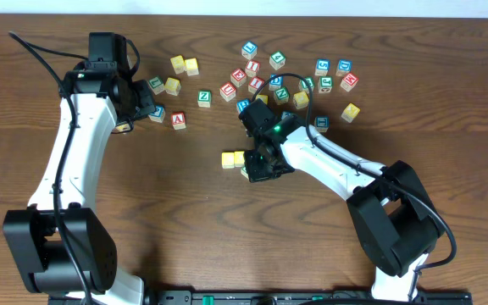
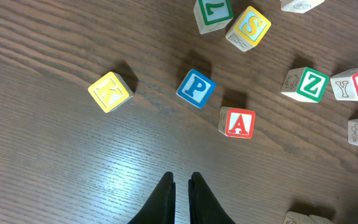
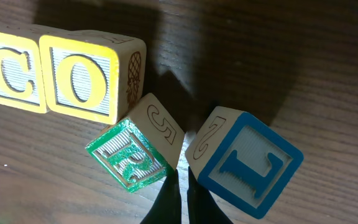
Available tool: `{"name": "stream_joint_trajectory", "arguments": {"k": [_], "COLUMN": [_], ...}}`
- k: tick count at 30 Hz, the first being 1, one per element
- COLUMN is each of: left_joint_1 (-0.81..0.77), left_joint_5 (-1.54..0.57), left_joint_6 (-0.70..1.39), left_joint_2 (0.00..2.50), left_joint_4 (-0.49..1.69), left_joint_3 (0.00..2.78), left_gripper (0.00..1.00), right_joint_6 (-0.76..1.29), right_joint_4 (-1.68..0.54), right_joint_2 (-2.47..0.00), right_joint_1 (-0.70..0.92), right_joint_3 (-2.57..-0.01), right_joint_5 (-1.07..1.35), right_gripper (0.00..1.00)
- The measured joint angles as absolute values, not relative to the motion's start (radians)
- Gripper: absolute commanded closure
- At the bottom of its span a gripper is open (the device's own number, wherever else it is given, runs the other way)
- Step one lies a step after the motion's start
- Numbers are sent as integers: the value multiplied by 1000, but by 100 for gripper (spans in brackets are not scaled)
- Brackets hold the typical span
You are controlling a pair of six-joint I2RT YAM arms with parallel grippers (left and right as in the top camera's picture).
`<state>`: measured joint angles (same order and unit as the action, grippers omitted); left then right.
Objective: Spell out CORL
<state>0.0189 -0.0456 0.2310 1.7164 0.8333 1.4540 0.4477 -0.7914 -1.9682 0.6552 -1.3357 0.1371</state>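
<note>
Though askew, four letter cubes (image 3: 155,127), two yellow

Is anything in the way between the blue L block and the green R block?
Only the right gripper itself: its shut tips poke into the gap between the L block and the R block. No other block sits there. Both blocks lie askew, out of line with the O block.
</note>
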Motion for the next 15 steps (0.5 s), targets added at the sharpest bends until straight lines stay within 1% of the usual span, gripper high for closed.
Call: {"name": "stream_joint_trajectory", "arguments": {"k": [8, 15], "left_joint_1": [19, 19], "left_joint_5": [-46, -46], "left_joint_6": [231, 231], "left_joint_2": [1716, 1716], "left_joint_4": [833, 833], "left_joint_3": [1454, 1454], "left_gripper": [91, 91], "right_joint_6": [532, 554], "right_joint_4": [-795, -784], "right_joint_2": [-1971, -1971], "right_joint_1": [656, 656], "right_joint_3": [-1336, -1336], "right_joint_5": [84, 66], "right_gripper": [99, 99]}}
